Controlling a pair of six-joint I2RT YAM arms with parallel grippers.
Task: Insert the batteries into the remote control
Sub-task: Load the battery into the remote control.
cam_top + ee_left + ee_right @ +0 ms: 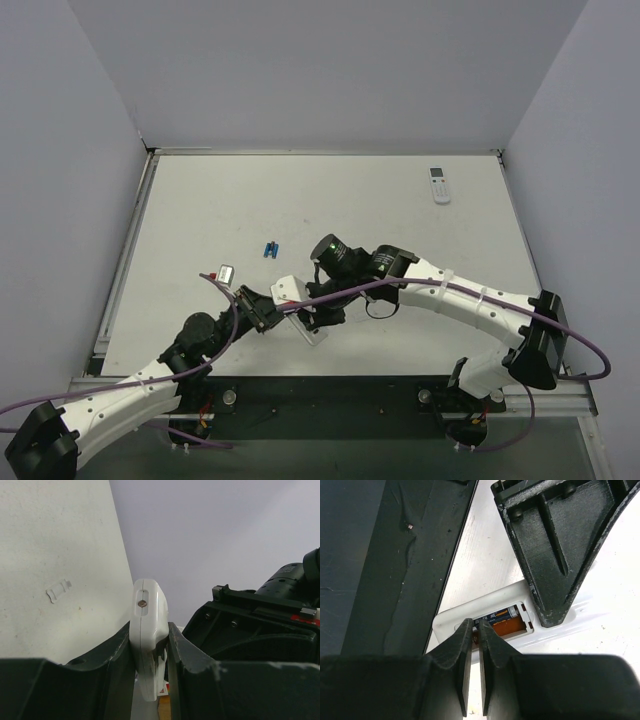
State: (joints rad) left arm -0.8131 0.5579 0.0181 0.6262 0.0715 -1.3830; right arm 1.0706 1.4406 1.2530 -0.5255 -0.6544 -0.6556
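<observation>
Remote control: light, rigid, slick; clamped across its faces by left jaws. Battery, frame centre: tiny, roll-prone; right jaws nearly closed, nothing gripped.

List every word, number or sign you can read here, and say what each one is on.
Nothing can be quoted with confidence.
On the battery lying in the open compartment of the remote control: white print on a dark label, too small and blurred to read.
On something behind the remote control, left wrist view: a small red triangle sign, no legible letters.
On the second remote, far right in the top view: markings too small to read.
</observation>
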